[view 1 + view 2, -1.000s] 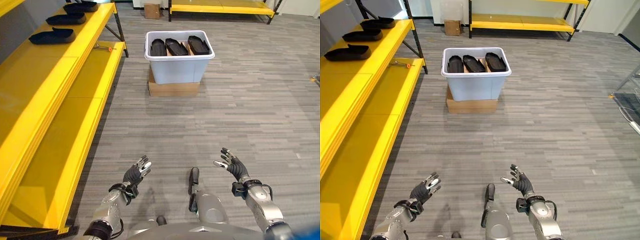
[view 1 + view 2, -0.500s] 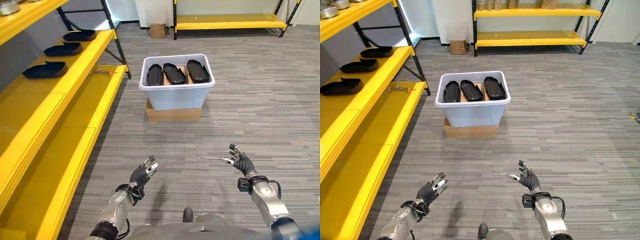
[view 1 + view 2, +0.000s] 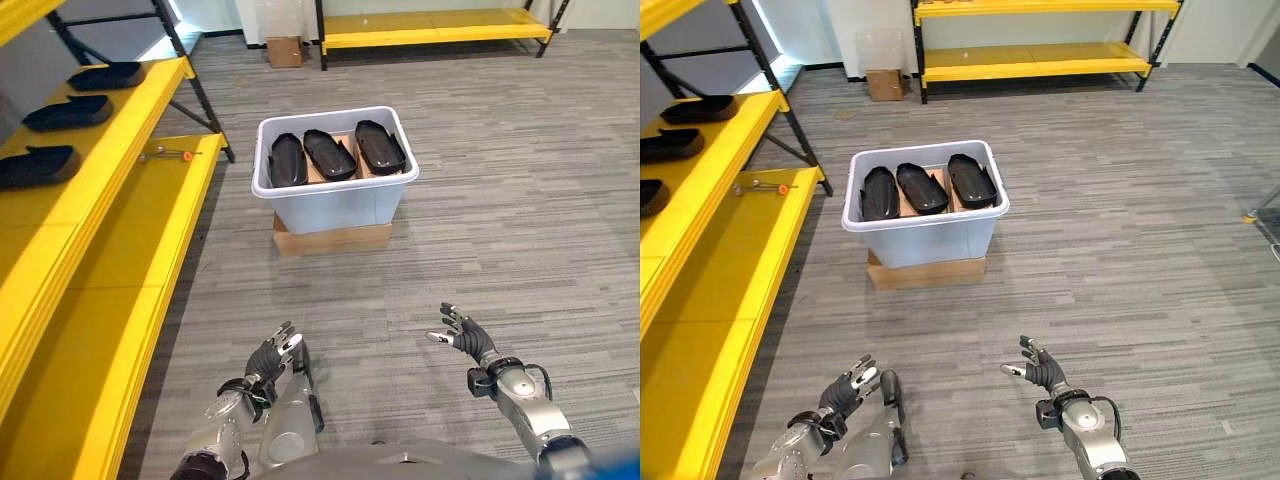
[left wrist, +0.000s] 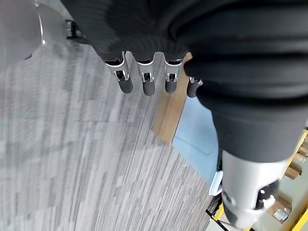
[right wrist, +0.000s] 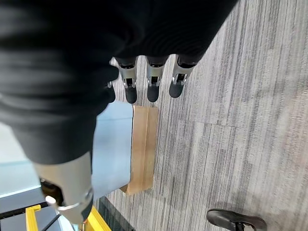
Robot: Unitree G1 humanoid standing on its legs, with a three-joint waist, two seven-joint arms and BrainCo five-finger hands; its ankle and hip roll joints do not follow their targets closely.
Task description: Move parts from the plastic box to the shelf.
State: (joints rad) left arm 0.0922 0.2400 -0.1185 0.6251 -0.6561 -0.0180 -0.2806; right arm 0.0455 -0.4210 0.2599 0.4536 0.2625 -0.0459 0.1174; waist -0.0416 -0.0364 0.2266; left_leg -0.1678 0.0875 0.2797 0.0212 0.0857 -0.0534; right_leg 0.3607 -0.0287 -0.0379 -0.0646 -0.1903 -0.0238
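Left eye view, parts [image 3: 329, 154] in plastic box [image 3: 340, 205], well beyond both hands' empty fingers [image 3: 447, 322]

Plastic box with three black parts, yellow shelf at left carrying three more.
White-grey plastic box [image 3: 335, 195] upright on a flat cardboard box [image 3: 332, 238] on the grey floor; inside, three black elongated parts [image 3: 330, 154] side by side, lengthwise, tilted on a brown insert. Yellow shelf [image 3: 95, 215] runs along the robot's left; three similar black parts [image 3: 68, 112] in a row on its middle level, well apart from the box.
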